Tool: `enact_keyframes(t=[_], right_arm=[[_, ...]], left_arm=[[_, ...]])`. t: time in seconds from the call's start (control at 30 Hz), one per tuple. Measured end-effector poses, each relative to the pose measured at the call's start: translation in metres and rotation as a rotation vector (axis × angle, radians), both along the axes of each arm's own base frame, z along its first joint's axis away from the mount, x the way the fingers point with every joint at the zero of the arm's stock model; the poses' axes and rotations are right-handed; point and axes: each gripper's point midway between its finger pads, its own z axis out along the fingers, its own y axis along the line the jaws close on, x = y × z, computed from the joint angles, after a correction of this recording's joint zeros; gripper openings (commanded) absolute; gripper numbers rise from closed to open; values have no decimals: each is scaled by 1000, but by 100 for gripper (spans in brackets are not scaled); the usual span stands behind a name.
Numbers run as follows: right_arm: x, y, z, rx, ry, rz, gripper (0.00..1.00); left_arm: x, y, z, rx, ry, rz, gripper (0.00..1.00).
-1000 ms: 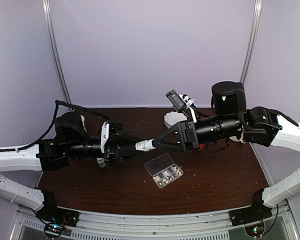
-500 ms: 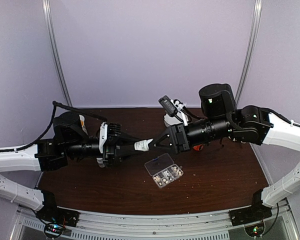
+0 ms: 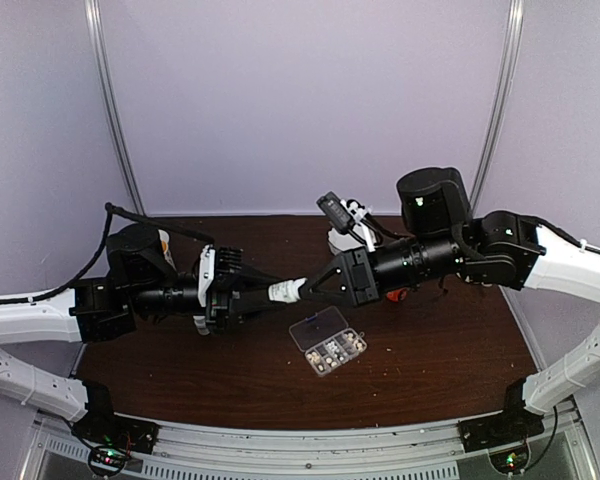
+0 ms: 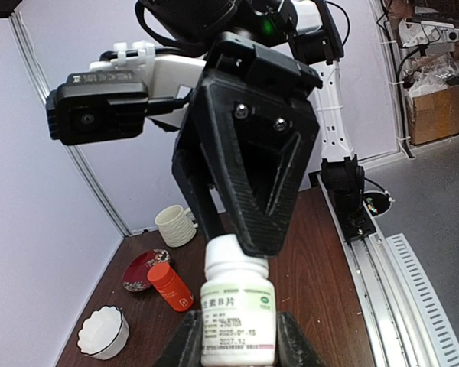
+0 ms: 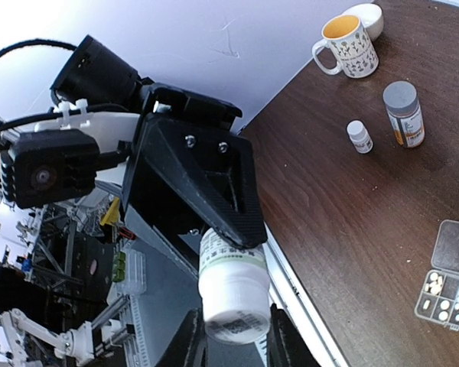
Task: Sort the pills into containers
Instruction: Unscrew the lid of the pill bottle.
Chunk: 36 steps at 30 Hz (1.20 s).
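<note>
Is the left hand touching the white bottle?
Touching. The left wrist view shows the white bottle squeezed between both fingers of the left hand, with no gap on either side.

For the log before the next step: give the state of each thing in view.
white bottle, capped, held in the air between both tools
left tool, shut on the bottle's body
right tool, shut on its cap end
organizer box, lid open, pills in some compartments
small white bottle, upright, capped
</note>
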Motion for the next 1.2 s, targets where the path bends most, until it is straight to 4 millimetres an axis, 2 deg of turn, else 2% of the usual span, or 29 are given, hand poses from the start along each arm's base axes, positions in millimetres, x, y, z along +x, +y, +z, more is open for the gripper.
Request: enact_keyframes(t=[0.07,0.2,0.33,0.77,1.0,1.2], right_arm=[[-1,0,0,0,-1,4,18],[-1,0,0,-3,-53,29,1],[-1,1,1,-9,-219,97,0],[0,1,7,-16,-1141,432,0],[1,-2,-3,-73,-1635,615,0],[1,-5,-16,-89,-1901,654,0]], left_arm=[[0,0,0,1,0,1,0],[0,0,0,1,5,-1,0],[-1,0,0,-1,15,-4,0],[-5,2,6,-28,62,-19,0],[-6,2,-2,-15,91,-25,0],[-9,0,-15,5,125,-34,0]])
